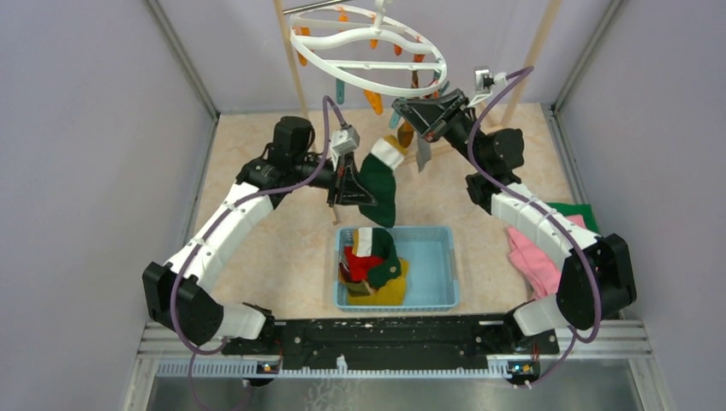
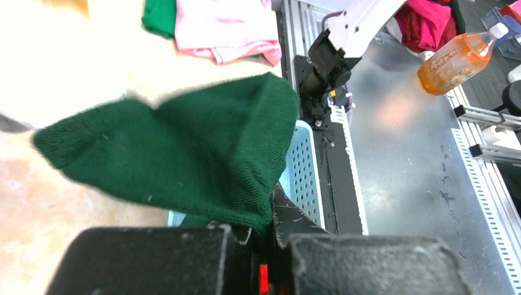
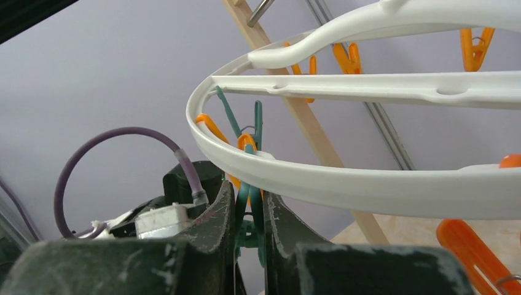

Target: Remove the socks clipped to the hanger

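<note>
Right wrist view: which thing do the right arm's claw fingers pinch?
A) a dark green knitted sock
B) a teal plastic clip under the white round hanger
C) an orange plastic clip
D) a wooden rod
B: the right claw pinches the teal plastic clip hanging under the rim of the white round plastic hanger; the dark green knitted sock is in the left claw.

White ring hanger (image 1: 385,62) and dark green sock (image 1: 379,184)
The hanger hangs tilted at upper centre, orange and teal clips (image 1: 374,101) dangling; the sock, white cuff up, droops just below it; red, green and mustard socks (image 1: 372,267) lie heaped lower centre.
</note>
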Controlling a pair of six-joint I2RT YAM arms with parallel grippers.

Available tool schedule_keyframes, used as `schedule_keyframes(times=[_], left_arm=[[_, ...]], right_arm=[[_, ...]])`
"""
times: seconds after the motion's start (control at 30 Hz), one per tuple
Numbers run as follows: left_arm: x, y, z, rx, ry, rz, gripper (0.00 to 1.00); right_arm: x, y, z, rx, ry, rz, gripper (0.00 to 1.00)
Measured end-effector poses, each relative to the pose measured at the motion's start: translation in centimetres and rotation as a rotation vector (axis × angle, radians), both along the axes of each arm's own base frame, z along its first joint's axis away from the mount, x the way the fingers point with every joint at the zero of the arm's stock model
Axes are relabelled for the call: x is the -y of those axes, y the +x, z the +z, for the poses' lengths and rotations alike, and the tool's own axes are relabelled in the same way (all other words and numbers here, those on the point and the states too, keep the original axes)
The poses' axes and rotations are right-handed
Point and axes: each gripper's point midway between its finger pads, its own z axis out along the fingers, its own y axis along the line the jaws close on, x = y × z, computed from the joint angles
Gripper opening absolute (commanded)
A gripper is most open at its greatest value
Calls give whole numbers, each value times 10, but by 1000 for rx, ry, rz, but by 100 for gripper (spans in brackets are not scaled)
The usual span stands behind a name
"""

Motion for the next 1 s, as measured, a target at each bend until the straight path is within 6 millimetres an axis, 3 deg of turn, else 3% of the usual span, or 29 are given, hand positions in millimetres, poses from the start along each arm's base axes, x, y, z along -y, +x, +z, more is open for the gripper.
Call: schedule_keyframes(times=[0.13,0.27,0.43,0.53,0.6,0.63,0.7,0.8,1.0], left_arm=[[-2,-3,-26,-23,41,-2,0],[4,-18,-60,-33,117,-52,0],[19,-58,-126,7,298,-174,3],[16,-83,-172,50,440,-246,49],[11,-89,-196,91,529,-272,95],[8,-89,-205,117,562,-281,98],[2,-87,-220,155,628,-288,99],[-5,-82,-232,210,695,-290,99],[-11,-67,-219,293,735,-263,99]], right_arm=[[-1,2,-4,-8,-14,-4,0],[-3,5,-5,-17,-33,-11,0],[-7,5,-4,-16,-61,-17,0],[-10,6,-8,-22,-77,-19,0],[-11,7,-11,-29,-89,-22,0],[-12,8,-13,-35,-95,-22,1],[-13,8,-16,-40,-106,-23,13],[-17,8,-23,-53,-132,-27,47],[-5,-7,-39,-74,-237,-88,74]])
